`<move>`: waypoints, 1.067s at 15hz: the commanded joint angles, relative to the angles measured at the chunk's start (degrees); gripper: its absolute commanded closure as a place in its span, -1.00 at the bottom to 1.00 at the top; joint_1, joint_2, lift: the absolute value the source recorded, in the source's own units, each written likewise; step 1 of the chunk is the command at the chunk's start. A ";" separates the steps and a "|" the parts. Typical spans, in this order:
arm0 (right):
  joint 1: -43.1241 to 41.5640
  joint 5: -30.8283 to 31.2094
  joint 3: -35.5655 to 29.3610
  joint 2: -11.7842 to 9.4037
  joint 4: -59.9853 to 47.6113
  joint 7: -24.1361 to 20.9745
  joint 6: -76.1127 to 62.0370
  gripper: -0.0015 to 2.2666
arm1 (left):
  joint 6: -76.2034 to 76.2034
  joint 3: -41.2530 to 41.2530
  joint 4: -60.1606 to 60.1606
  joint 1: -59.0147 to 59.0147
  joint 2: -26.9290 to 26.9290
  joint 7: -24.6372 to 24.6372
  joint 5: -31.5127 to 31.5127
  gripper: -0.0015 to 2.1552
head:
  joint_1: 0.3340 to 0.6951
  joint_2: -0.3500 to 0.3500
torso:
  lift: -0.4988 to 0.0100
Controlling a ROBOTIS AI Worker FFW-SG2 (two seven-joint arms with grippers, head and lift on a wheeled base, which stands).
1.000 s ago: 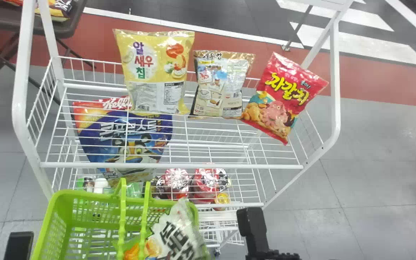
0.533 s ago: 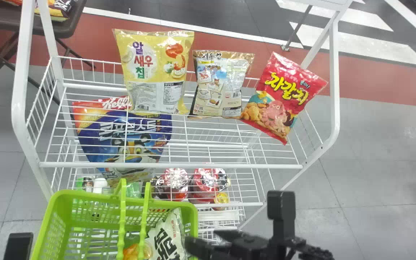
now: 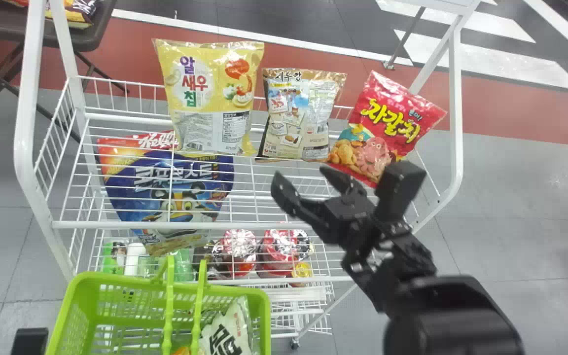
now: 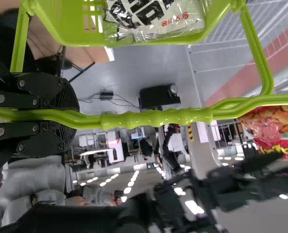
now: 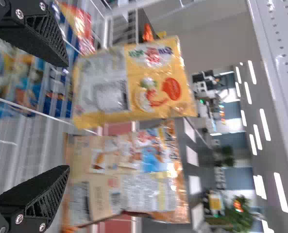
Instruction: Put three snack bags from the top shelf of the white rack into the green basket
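Over the rack's top shelf my right gripper (image 3: 308,185) stands open, just short of the brown snack bag (image 3: 299,116) and the red snack bag (image 3: 387,128). A yellow snack bag (image 3: 212,96) leans to their left. In the right wrist view the open right gripper (image 5: 61,116) faces the yellow bag (image 5: 134,82) and the brown bag (image 5: 129,174), touching neither. A white snack bag (image 3: 227,328) lies inside the green basket (image 3: 82,296). My left gripper (image 3: 30,340) is parked at lower left; in the left wrist view that left gripper (image 4: 68,115) is shut on the basket handle (image 4: 158,118).
The white rack's front rail (image 3: 234,225) runs between basket and bags. A blue cereal bag (image 3: 170,192) and several cups (image 3: 284,251) sit on the shelf below. The rack's right post (image 3: 456,108) rises beside the red bag. A dark table (image 3: 13,29) stands at the back left.
My right arm has swung up from beside the basket to over the top shelf, its gripper empty. The white bag has settled lower in the basket, which has shifted slightly down in the head view.
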 commanded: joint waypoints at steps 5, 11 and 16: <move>-16.52 10.16 4.35 1.15 20.60 -10.94 -13.92 -0.92 | 5.09 1.57 -1.23 0.01 0.62 0.89 2.74 0.43 | 1.00 -0.94 | 0.96; -25.13 9.89 1.09 0.80 34.22 -9.54 -14.28 -0.78 | 7.20 2.80 -3.87 0.62 0.79 0.81 3.09 0.43 | 1.00 -0.96 | 0.96; -23.37 8.40 0.57 0.80 32.73 -3.65 -10.41 0.93 | 7.73 3.15 -3.87 0.27 0.70 0.81 2.91 0.43 | 1.00 -0.93 | 0.96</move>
